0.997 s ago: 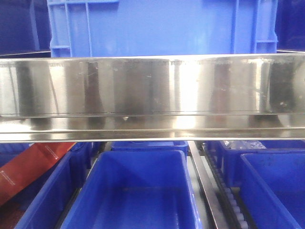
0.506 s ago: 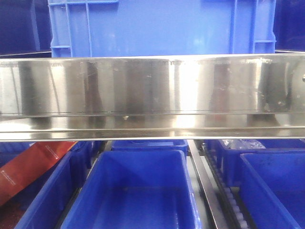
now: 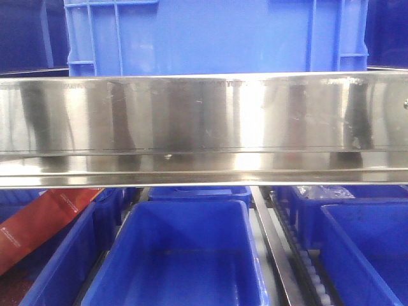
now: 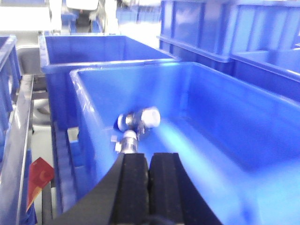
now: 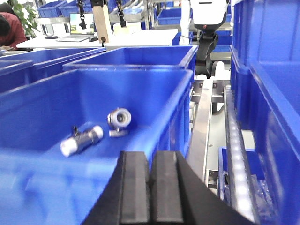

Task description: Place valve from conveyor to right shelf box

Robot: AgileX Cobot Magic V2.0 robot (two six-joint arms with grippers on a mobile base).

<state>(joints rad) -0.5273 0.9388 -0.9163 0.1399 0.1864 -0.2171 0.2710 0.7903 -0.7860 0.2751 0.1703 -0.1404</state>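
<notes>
Left wrist: tool (image 4: 148, 164) grips valve (image 4: 136, 123)

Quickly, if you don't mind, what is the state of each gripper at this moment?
Left gripper: shut on the small metal valve with a white cap, over a blue plastic bin.
Right gripper: shut, holding nothing.

Two valves (image 5: 82, 138) (image 5: 119, 120) lie in one blue bin (image 5: 51, 183).

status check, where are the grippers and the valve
Left gripper shut on valve, over blue bin. Right gripper shut, empty, above bin holding two valves. Nothing blocking.
</notes>
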